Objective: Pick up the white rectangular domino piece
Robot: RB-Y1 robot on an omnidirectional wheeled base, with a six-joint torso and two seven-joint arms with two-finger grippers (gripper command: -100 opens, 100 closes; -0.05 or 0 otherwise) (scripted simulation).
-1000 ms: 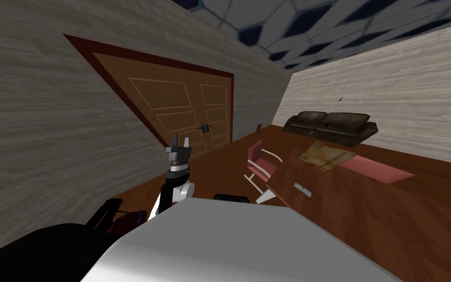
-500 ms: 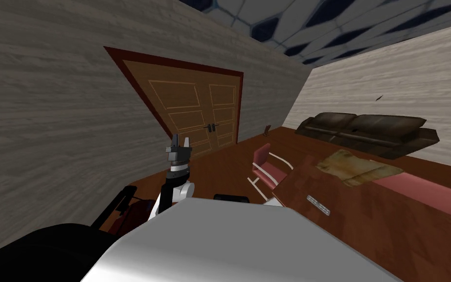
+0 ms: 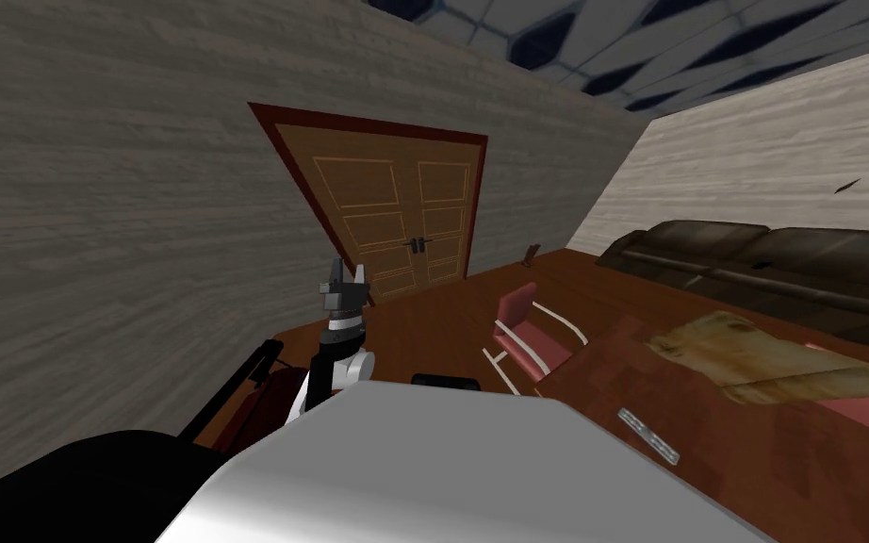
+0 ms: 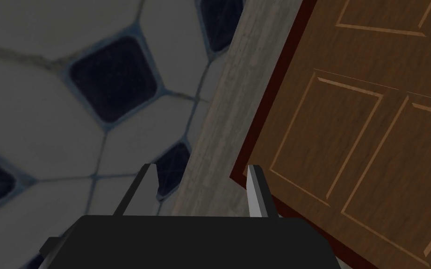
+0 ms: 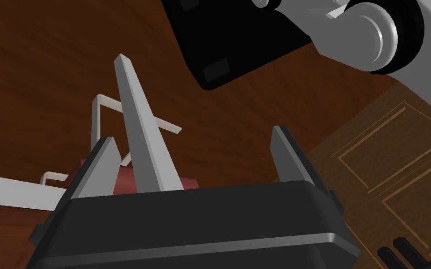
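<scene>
Far left wall [image 3: 93,236]: grey, with wood grain, it meets the brown floor [image 3: 442,311].
Left gripper [image 3: 348,275]: points upward before this wall, fingers apart, nothing between them.
Double door [image 3: 404,222]: brown panels, dark red frame.
Right gripper [image 5: 193,135]: fingers spread, empty, over the floor.
Chair [image 3: 529,335]: pink-red seat, white frame, just beside the table.
Table [image 3: 706,481]: dark reddish wood.
Domino piece [image 3: 648,436]: pale, lies flat on the table near its left edge, well apart from both grippers.
Cloth [image 3: 762,363]: tan, lies on the table.
Sofa [image 3: 781,259]: dark brown, along the pale right wall.
</scene>
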